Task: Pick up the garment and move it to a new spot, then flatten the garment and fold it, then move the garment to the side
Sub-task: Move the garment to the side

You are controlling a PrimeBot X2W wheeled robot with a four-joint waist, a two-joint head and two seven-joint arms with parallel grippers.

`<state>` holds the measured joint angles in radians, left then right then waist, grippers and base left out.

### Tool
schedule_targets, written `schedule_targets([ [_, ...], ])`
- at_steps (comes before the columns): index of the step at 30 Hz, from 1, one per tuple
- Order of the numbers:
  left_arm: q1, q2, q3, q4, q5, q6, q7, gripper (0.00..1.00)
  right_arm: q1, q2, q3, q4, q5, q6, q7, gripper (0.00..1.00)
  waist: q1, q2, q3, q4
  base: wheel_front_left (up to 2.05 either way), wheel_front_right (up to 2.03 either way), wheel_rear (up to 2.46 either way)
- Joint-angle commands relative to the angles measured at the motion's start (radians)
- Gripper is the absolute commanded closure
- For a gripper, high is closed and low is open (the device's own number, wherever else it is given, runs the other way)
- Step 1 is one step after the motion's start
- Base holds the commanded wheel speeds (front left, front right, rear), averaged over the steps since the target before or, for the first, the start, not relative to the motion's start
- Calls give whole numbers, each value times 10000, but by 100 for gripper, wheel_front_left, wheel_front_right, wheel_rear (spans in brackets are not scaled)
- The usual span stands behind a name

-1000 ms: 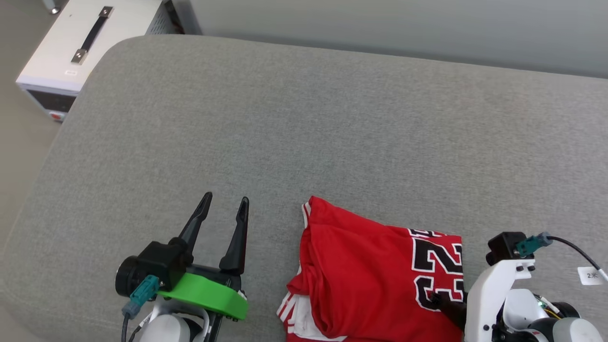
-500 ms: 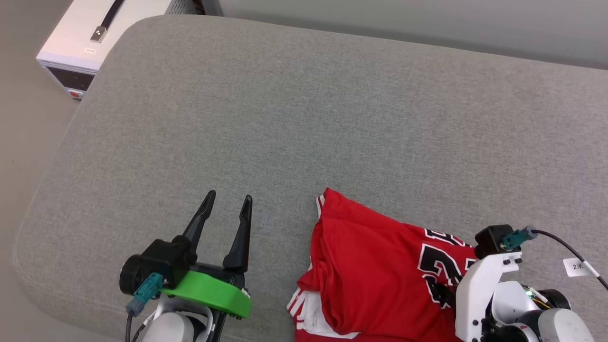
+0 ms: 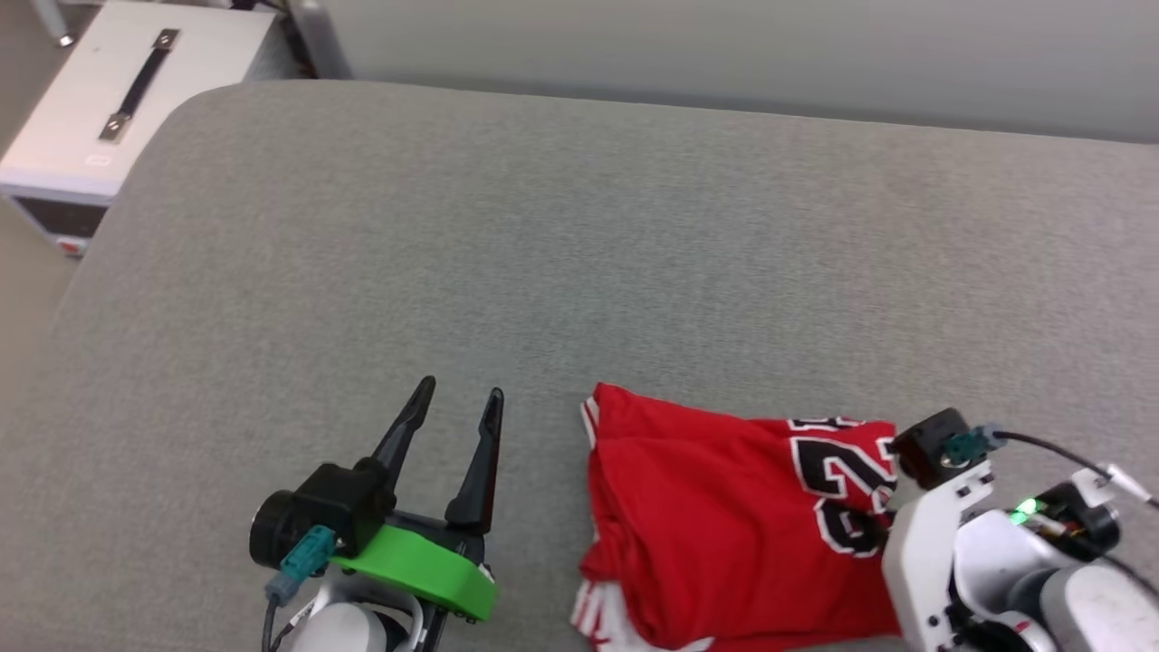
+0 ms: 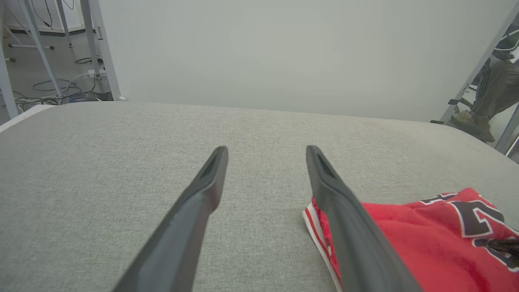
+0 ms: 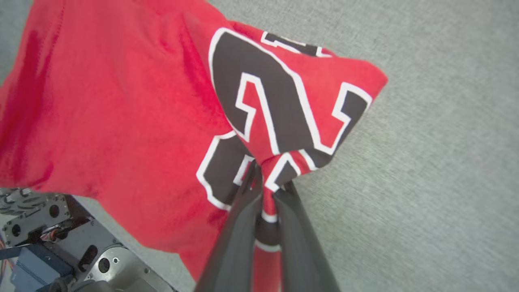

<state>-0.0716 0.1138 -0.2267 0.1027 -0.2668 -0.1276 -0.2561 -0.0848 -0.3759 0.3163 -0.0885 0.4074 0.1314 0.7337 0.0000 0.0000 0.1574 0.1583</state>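
We are picking up: our right claw [image 5: 268,178] pinches a bunched fold of the shirt [image 5: 121,101], which trails from its tips onto the cushion [image 3: 543,226]. Our left claw [image 3: 460,389] hangs released, the shirt just right of it. Next, we judge, lift and carry.

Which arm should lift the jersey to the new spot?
Right. The right gripper has its jaws shut on the jersey at the black number print. The left gripper is open beside the jersey, over grey cushion, holding nothing.
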Motion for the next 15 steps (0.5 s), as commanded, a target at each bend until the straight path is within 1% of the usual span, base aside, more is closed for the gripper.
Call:
schedule_targets([
  [1,-49,59,-104,-29,-7,-31,-57,0,-284,-442,92,-169,-27,-7,-94,100,0,0,-144,-691,0,0,0],
  [5,-165,61,-457,-77,27,-31,-57,0,-696,-1786,530,-521,220,-7,-53,100,0,0,1,-1378,0,0,0],
  [8,-339,106,-720,-148,15,-31,-57,0,-1092,-2913,760,-628,294,-7,-6,100,0,0,283,-1928,0,0,0],
  [14,-983,448,-1340,-137,177,-31,-57,0,-1809,-4983,1235,-432,454,-7,-373,100,0,0,1114,-2792,0,0,0],
  [15,-1092,502,-1443,-151,196,-31,-57,0,-1932,-5248,1287,-355,461,-7,-497,100,0,0,1283,-2911,0,0,0],
])
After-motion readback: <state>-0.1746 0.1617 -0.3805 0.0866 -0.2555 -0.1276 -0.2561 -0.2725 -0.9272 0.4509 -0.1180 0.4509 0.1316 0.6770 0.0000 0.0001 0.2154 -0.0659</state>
